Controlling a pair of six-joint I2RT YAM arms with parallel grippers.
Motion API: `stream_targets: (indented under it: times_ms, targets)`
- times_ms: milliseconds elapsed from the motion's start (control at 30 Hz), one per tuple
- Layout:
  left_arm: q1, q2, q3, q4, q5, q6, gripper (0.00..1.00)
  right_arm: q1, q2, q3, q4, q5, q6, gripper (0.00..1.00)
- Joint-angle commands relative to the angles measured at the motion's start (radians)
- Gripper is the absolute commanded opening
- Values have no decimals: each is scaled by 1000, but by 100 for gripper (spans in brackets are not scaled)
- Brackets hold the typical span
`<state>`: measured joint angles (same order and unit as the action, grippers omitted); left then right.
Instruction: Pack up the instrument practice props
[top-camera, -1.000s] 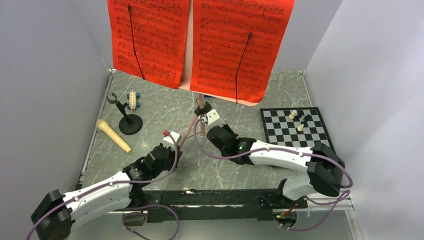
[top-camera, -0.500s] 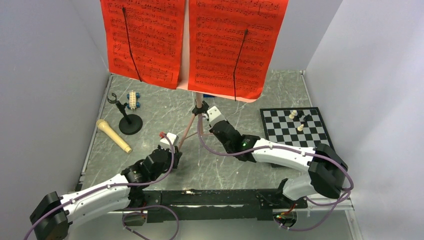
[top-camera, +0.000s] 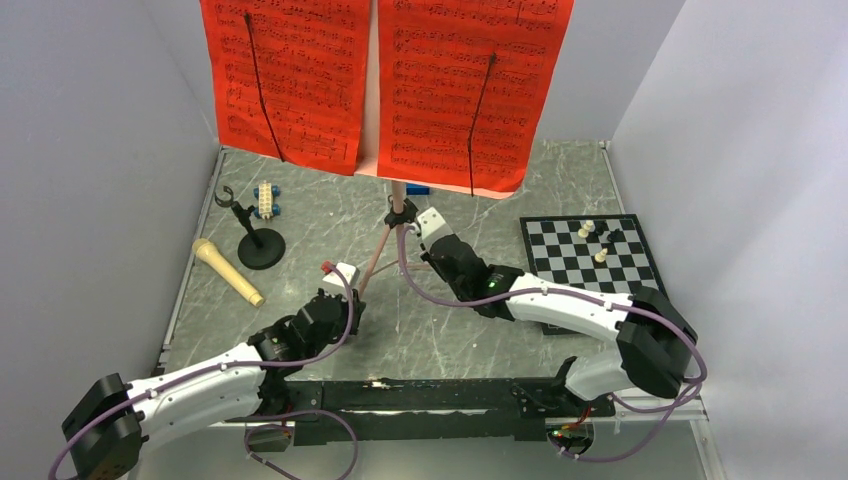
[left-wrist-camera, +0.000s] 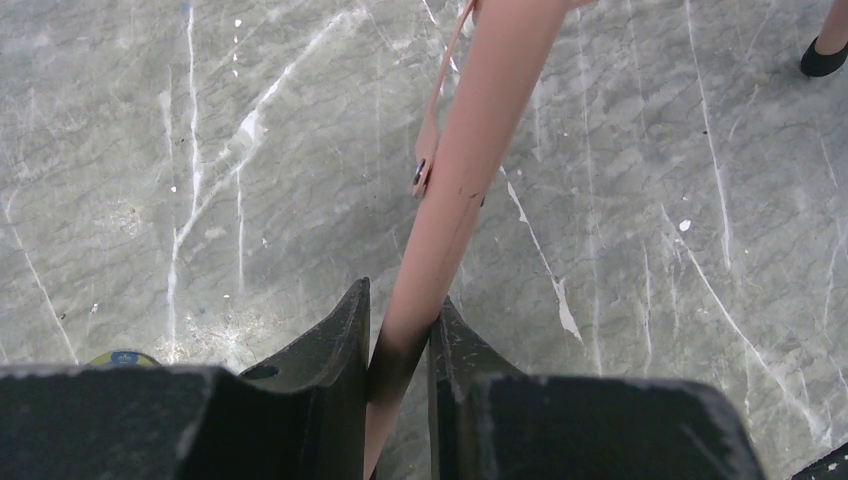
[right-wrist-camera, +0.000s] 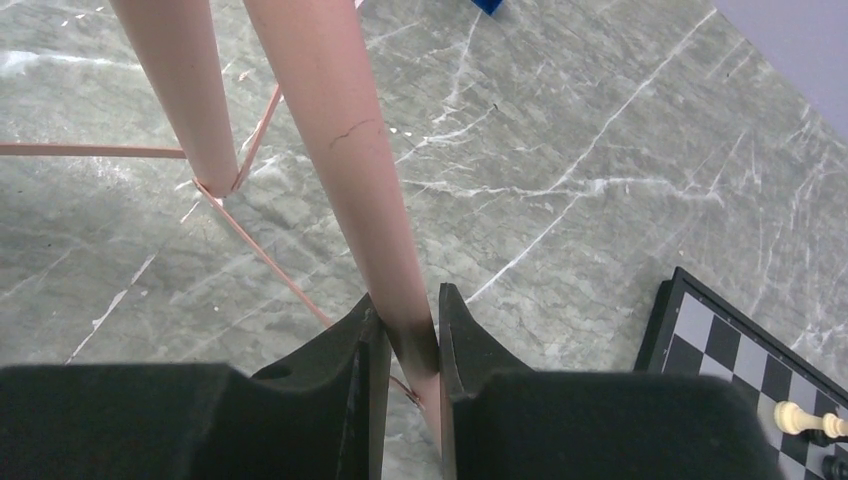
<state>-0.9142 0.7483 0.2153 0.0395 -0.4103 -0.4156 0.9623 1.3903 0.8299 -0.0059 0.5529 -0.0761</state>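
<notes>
The pink music stand (top-camera: 398, 196) rises at the back middle, with two red sheet-music pages (top-camera: 285, 80) clipped on its desk. My left gripper (top-camera: 357, 298) is shut on one tripod leg (left-wrist-camera: 470, 150), which is pinched between the fingers of the left gripper (left-wrist-camera: 403, 295). Behind it, my right gripper (top-camera: 408, 243) is shut on another leg (right-wrist-camera: 340, 130), with the right gripper (right-wrist-camera: 410, 295) clamped higher than the left one. The beige microphone (top-camera: 228, 272) lies at the left, next to the small black mic stand (top-camera: 255, 240). I cannot tell whether the stand's feet touch the table.
A chessboard (top-camera: 590, 255) with a few pieces lies at the right, close to my right forearm. A small toy block car (top-camera: 265, 199) sits behind the mic stand. Grey walls close in the left, back and right sides.
The music stand and its red pages have shifted left and up in the top view. The right gripper moved slightly back with the leg it holds, the left one stayed in place.
</notes>
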Motion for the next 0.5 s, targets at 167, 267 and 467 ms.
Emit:
stream_targets:
  times_ms: [167,267,467]
  targets:
    - [7,-2,58,-38,-42,-168,42,-2,-102,-49,-114,-106,200,45]
    - [7,22,85,-38,-36,-156,47,-1,-123,-24,-154,-129,207,60]
    - [7,65,141,-38,-30,-132,58,3,-194,1,-231,-153,232,76]
